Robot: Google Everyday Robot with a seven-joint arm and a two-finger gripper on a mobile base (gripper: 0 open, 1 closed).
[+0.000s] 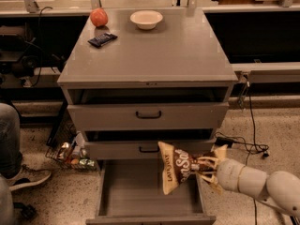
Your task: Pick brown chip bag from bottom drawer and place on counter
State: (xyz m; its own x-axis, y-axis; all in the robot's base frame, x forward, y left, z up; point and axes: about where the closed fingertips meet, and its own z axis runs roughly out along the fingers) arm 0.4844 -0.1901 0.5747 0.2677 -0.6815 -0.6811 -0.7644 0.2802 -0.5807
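The brown chip bag [179, 168] with cream ends and white lettering hangs in the air above the open bottom drawer [145, 196], in front of the middle drawer. My gripper [206, 165] reaches in from the lower right and is shut on the bag's right end. The white arm [255, 182] runs off to the lower right. The counter [154, 50] is the grey cabinet top above, well higher than the bag.
On the counter stand a red apple [99, 17], a white bowl [146, 18] and a dark blue candy bar [102, 39]. The top drawer [148, 115] and the middle drawer [148, 148] are slightly pulled out. A person's leg [10, 139] is at left. Cables lie at right.
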